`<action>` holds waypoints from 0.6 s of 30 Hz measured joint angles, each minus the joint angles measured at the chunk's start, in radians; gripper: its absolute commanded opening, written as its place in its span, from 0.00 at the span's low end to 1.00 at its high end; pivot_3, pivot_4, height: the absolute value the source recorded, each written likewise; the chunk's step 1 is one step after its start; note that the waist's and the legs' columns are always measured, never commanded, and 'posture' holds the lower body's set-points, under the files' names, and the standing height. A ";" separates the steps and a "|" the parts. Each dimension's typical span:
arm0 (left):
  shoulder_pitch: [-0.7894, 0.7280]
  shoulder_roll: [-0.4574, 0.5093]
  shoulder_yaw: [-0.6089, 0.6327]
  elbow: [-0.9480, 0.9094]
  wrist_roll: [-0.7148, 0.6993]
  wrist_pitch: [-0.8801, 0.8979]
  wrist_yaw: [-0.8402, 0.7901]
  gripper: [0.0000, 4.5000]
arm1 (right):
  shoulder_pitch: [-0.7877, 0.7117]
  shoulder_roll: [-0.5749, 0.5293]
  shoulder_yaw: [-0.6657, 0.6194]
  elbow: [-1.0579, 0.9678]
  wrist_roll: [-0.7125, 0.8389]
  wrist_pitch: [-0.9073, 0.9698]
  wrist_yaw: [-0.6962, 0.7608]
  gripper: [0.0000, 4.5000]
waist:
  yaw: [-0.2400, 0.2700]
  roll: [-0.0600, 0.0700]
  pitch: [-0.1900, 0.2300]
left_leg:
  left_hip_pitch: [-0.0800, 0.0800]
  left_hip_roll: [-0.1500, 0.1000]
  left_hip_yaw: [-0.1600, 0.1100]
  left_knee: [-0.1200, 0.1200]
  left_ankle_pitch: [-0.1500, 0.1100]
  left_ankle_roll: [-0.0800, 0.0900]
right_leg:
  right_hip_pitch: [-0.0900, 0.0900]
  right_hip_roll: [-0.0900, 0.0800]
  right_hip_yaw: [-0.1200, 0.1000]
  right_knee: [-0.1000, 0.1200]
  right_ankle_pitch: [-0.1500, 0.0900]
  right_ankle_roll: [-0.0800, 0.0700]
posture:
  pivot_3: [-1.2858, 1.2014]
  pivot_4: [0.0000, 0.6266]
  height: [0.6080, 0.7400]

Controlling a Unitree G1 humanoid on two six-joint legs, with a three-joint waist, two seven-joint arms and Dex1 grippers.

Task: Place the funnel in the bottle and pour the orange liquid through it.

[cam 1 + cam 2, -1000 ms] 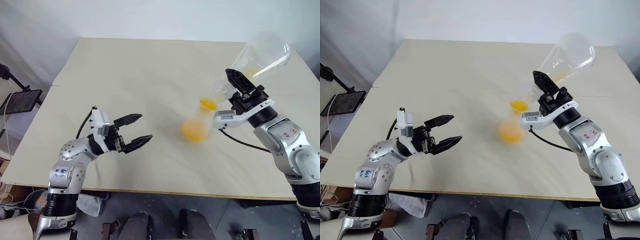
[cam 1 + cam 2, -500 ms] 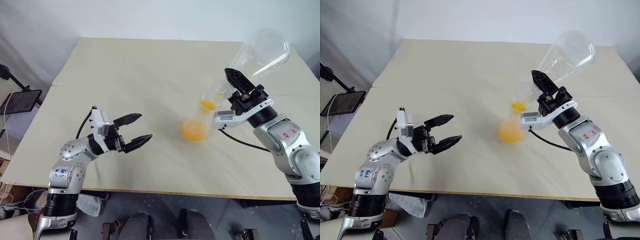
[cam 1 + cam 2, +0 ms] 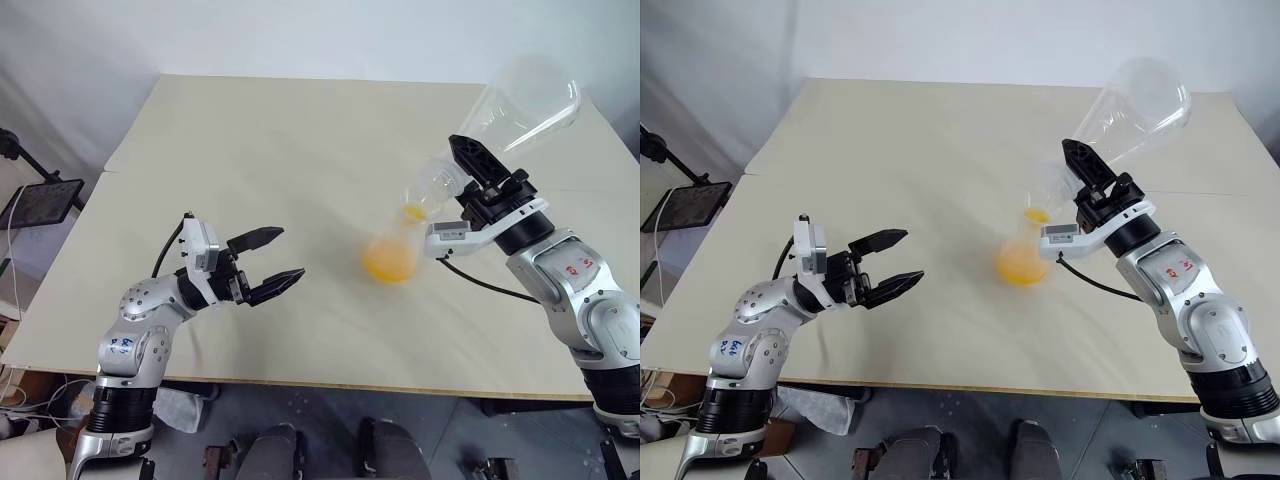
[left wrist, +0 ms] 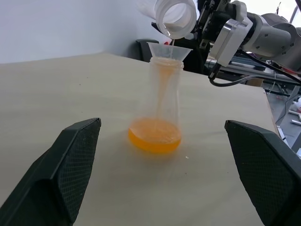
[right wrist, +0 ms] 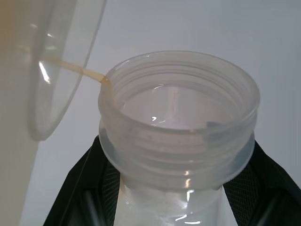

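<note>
Funnel [image 4: 170, 50] seated in the mouth of the bottle [image 4: 159, 106], upright on the tabletop [image 3: 280, 140], right of centre and nearer the front edge than the far one. Orange liquid [image 4: 154, 136] pooled in the bottle's flared base, a last thin thread trailing from the lip of the large conical flask [image 3: 520, 108], tipped steeply with its mouth low, just above the funnel and a little off its centre. Flask looking all but drained, so pour judged close to done. To finish well: hold the tilt steady, keep the lip right over the cone without knocking it, let the final drops run off, then level the flask slowly to avoid a drip on the tabletop; funnel light and loose, bottle unsupported, so no nudging from the side. Right tool [image 3: 478, 165] clamped tight on the flask's neck just below the threaded mouth, black fingers either side of it, raised above the bottle on its right. Left tool [image 3: 272, 262] spread wide, gripping nothing, touching nothing, hovering over the tabletop well to the left of the bottle, fingers pointed toward it. Bottle standing on its own between the two tools, closer to the right one.
</note>
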 measured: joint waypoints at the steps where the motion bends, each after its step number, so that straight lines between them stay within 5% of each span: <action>1: 0.000 0.000 0.000 0.000 0.000 0.000 0.000 1.00 | 0.000 0.001 0.000 0.000 0.008 0.000 0.001 0.56 | 0.000 0.000 0.000 | 0.000 0.000 0.000 0.000 0.000 0.000 | 0.000 0.000 0.000 0.000 0.000 0.000 | 0.52 0.24 1.00; 11: 0.000 0.001 0.003 0.003 0.000 -0.001 -0.004 1.00 | 0.019 0.150 -0.110 -0.101 0.379 0.183 0.245 0.56 | 0.001 0.000 0.000 | 0.000 0.000 -0.001 0.000 0.000 0.000 | 0.001 0.000 0.000 0.000 0.000 0.000 | 0.52 0.24 1.00; 18: -0.019 0.021 0.007 0.044 0.001 -0.006 -0.023 1.00 | -0.081 0.358 -0.390 -0.161 0.815 0.685 0.388 0.56 | 0.005 0.000 0.000 | 0.000 0.000 -0.002 0.001 0.000 0.000 | 0.001 0.000 0.000 0.001 0.000 0.000 | 0.52 0.24 1.00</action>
